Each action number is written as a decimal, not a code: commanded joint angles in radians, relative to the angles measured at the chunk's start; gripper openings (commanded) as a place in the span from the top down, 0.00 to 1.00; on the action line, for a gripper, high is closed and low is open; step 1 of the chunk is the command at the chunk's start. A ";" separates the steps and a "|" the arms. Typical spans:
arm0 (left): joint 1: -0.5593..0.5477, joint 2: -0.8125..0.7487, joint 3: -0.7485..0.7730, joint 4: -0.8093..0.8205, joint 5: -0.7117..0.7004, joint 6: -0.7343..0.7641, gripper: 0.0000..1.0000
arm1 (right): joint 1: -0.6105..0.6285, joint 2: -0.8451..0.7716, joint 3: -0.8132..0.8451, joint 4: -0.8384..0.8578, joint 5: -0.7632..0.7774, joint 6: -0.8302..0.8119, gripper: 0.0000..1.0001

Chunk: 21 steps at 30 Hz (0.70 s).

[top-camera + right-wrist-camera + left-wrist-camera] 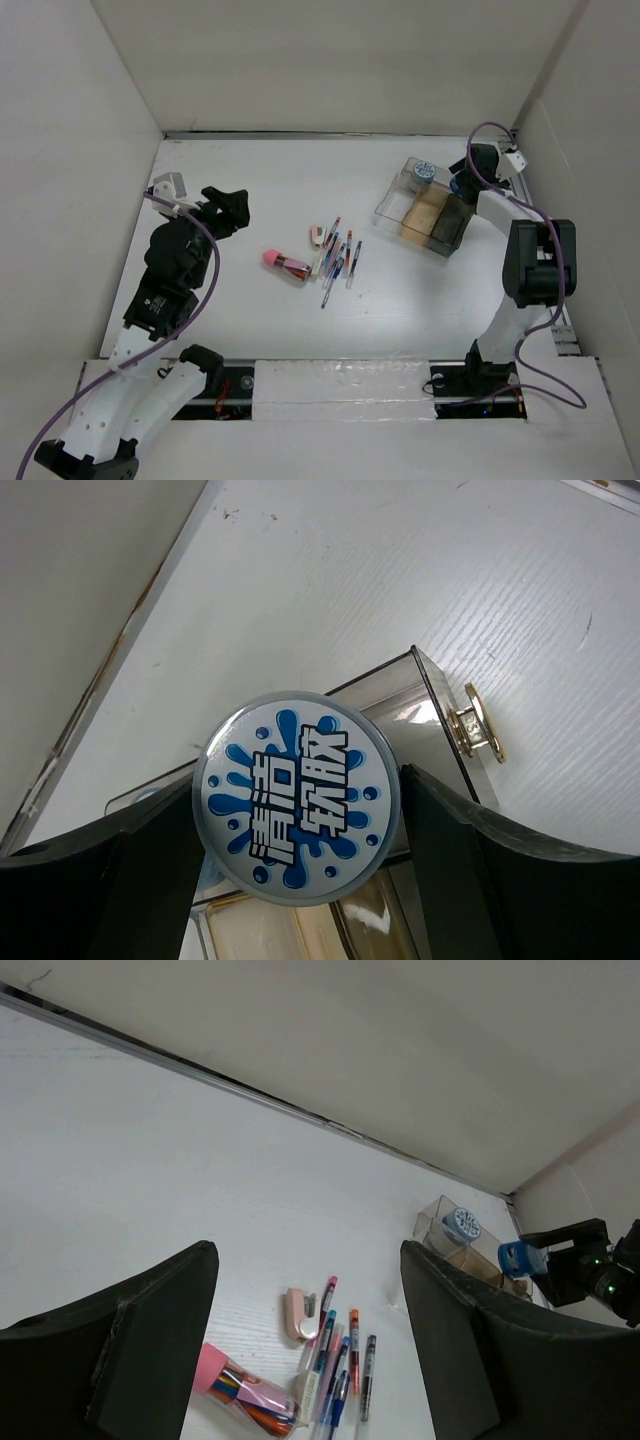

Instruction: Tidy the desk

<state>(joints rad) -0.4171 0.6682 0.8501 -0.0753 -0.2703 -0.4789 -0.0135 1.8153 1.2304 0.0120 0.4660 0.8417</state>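
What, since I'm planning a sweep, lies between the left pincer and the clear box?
Top view: a pink-capped tube, a small pink stapler and a cluster of loose pens.

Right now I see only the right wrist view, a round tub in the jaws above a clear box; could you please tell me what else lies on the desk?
Observer: A loose cluster of pens lies in the middle of the desk, left of the clear compartment box.
Operator: Thank you. Does the box hold another tub like this cleaning-gel tub?
Observer: Yes, a matching round tub sits at its far end.
Operator: And where is the left gripper?
Observer: It hovers left of the pens, jaws open, holding nothing.
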 commanded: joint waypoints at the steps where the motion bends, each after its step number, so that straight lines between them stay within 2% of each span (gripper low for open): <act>1: 0.005 -0.001 0.006 0.046 0.003 0.016 0.30 | -0.006 0.001 0.079 0.031 -0.001 -0.007 0.21; 5: 0.005 0.004 0.006 0.043 0.009 0.016 0.30 | -0.006 -0.016 0.081 0.014 -0.007 -0.007 0.19; 8: 0.005 -0.004 0.004 0.051 0.006 0.016 0.30 | -0.006 -0.039 0.073 0.016 -0.017 -0.007 0.08; 12: 0.005 0.002 0.007 0.042 0.011 0.017 0.30 | 0.013 -0.083 0.061 0.005 -0.021 -0.018 0.05; 14: 0.005 -0.007 0.004 0.052 0.008 0.016 0.30 | 0.027 -0.114 0.044 0.014 -0.052 -0.035 0.19; 15: 0.005 -0.007 0.003 0.054 0.006 0.016 0.30 | 0.052 -0.154 0.014 0.040 -0.076 -0.042 0.29; 16: 0.005 -0.001 0.003 0.054 0.011 0.016 0.30 | 0.067 -0.175 -0.006 0.058 -0.102 -0.049 0.62; 17: 0.005 0.002 0.004 0.046 0.011 0.016 0.31 | 0.087 -0.195 -0.026 0.078 -0.178 -0.056 0.73; 18: 0.005 0.004 0.010 0.042 0.013 0.016 0.31 | 0.134 -0.221 -0.064 0.126 -0.285 -0.059 0.81; 21: 0.005 -0.002 0.003 0.055 0.017 0.014 0.31 | 0.228 -0.226 -0.075 0.146 -0.443 -0.085 0.86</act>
<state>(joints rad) -0.4171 0.6720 0.8501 -0.0711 -0.2649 -0.4782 0.1085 1.6146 1.1755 0.0666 0.2554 0.7963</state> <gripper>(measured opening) 0.697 0.155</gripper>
